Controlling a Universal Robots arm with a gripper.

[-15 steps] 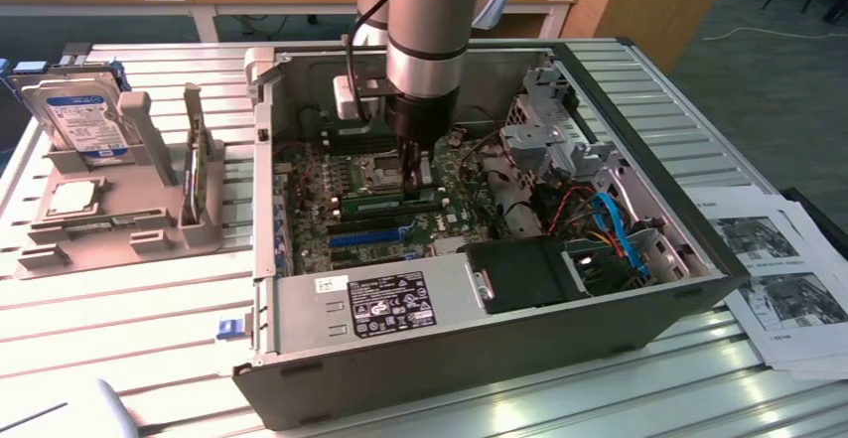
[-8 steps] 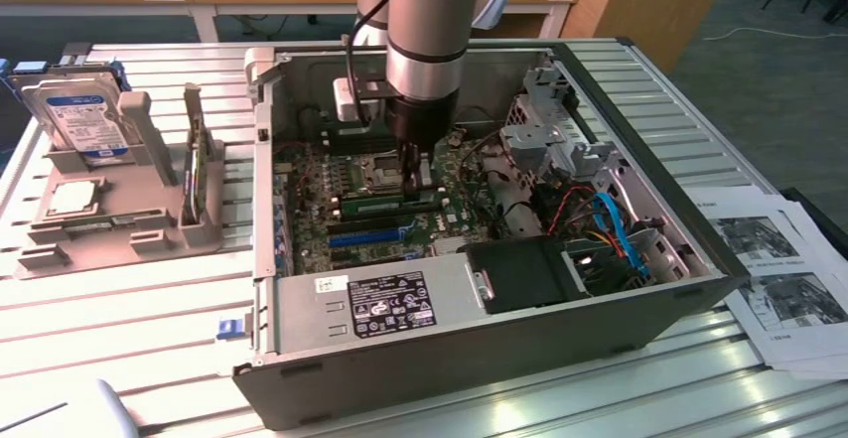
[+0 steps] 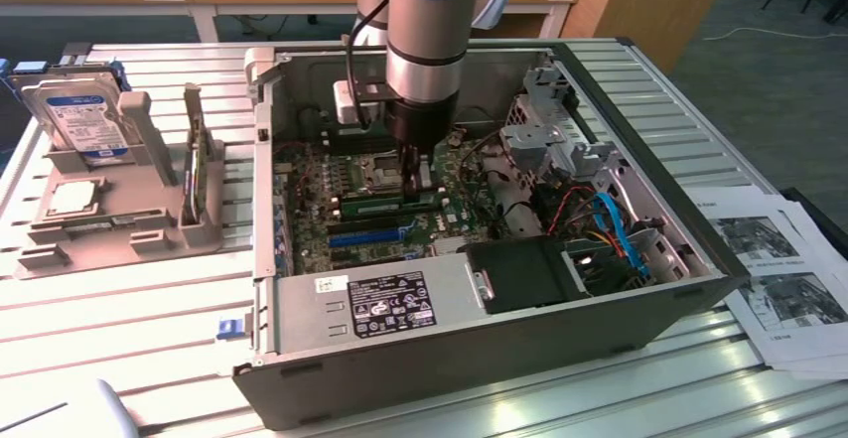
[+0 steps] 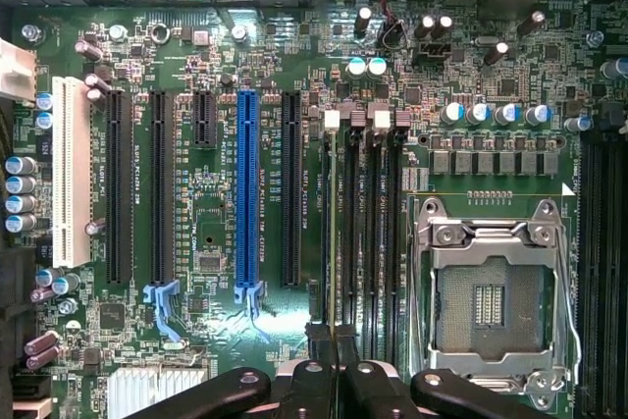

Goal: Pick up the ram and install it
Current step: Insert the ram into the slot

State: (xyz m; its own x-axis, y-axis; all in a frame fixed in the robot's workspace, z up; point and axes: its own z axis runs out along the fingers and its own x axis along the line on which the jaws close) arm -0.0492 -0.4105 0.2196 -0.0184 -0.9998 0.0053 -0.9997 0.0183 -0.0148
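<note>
Hanging straight down into the open computer case [image 3: 438, 359] on the slatted table [image 3: 133, 319], with the gripper [image 4: 331, 348] drawn almost together low over the motherboard [image 4: 206, 233]. Pinched between the fingertips [image 4: 316, 360], as far as can be made out: the ram [image 3: 397, 203], a thin green strip standing on edge. Runs toward the exterior view's left from under the arm, down at board level in the row of memory slots [image 4: 378, 242]. Just nearer than that strip, the bright blue slot [image 3: 364, 234], lying parallel and apart from it. Next to the memory slots, on the side away from the blue one, the open processor socket [image 4: 488, 301].

Hard to tell whether the stick is fully seated or merely resting on its slot. Masked by the arm's own wrist in the exterior view, the exact point of contact. Seen edge-on from the wrist camera, so reduced to a pale line among the dark slots, chips and label out of sight.

Well apart at the exterior view's left, a grey stand [image 3: 119, 229] holding a hard drive [image 3: 86, 120] upright. Beside that drive, a thin upright piece [image 3: 199, 175] slotted on edge, too indistinct to name. Cut off at the exterior view's right edge, printed sheets [image 3: 781, 289] lying on the table.
</note>
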